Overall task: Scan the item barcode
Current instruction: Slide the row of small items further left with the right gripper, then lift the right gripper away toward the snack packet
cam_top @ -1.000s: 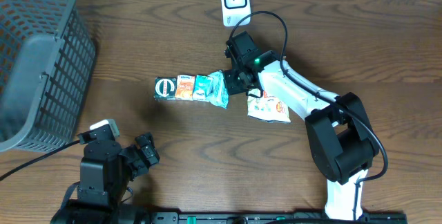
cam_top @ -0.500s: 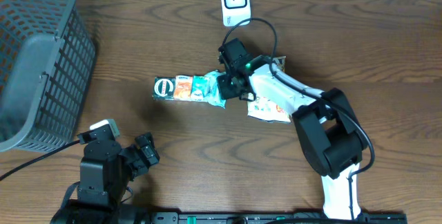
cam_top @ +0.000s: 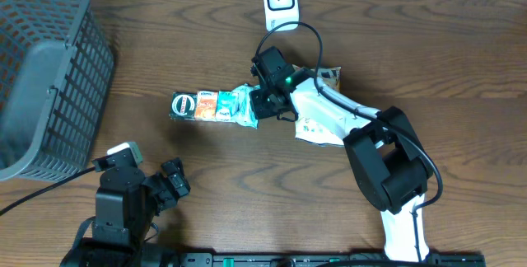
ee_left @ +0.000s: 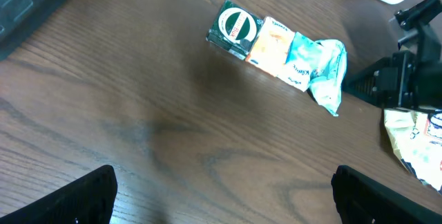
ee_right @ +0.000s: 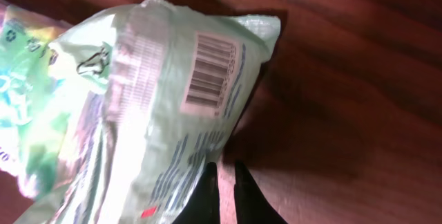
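Observation:
The item is a long pack (cam_top: 210, 105) printed green, orange and teal, lying flat on the table left of centre. In the left wrist view the pack (ee_left: 276, 48) lies at upper centre. My right gripper (cam_top: 262, 102) is shut and pressed against the pack's crumpled right end. In the right wrist view its closed fingertips (ee_right: 222, 182) touch the pack's pale edge (ee_right: 138, 113), with nothing between them. A barcode (ee_right: 210, 74) faces this camera. My left gripper (ee_left: 221, 196) stands open over bare wood at the front left, far from the pack.
A white scanner (cam_top: 280, 2) stands at the table's back edge. A second white and orange pack (cam_top: 321, 127) lies under my right arm. A grey mesh basket (cam_top: 41, 77) fills the far left.
My right gripper has moved left, and the pack has slid left along the table with it. The left arm has not moved.

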Robot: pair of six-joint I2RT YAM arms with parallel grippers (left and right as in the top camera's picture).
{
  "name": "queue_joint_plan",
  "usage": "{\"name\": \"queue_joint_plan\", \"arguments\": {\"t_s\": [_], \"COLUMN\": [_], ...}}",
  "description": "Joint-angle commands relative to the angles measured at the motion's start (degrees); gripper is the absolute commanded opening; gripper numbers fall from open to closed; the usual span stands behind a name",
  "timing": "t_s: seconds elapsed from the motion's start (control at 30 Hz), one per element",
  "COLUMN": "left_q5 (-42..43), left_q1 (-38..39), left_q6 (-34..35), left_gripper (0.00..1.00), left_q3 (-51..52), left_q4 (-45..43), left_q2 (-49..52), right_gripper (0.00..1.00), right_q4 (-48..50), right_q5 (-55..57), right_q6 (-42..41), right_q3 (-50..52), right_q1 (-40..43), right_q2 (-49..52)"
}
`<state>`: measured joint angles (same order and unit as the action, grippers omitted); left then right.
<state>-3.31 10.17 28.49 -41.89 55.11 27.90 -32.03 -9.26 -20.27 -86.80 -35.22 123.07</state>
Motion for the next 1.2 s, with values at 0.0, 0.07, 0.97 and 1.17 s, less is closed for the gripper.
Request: {"name": "queue_joint_plan", "arguments": {"t_s": [0.0,0.07,0.97,1.17], "left_q5": [-0.2,-0.2,-0.2,-0.2], "left_q1": [-0.1,-0.1,-0.1,-0.1], "left_q6": [-0.1,-0.1,-0.1,-0.1], "left_gripper": [0.97,0.98,0.97,0.98], "left_q3": [-0.1,-0.1,-0.1,-0.1], "left_q4": [-0.1,-0.1,-0.1,-0.1], "left_q2": [-0.3,-0.3,-0.3,-0.3], "right_gripper": [0.04,0.05,0.15,0.8], "right_q4": [-3.9,-7.1,-27.7,-29.2], "right_q5": [0.0,0.4,5.1,19.7], "right_q6": [-0.4,0.2,0.6,0.6], "right_q3": [-5.2,-7.5,-14.8,-14.8], "right_q1": [0.7,1.4,10.4,10.6], "right_q2": [-0.1,-0.3,-8.4,-14.2]}}
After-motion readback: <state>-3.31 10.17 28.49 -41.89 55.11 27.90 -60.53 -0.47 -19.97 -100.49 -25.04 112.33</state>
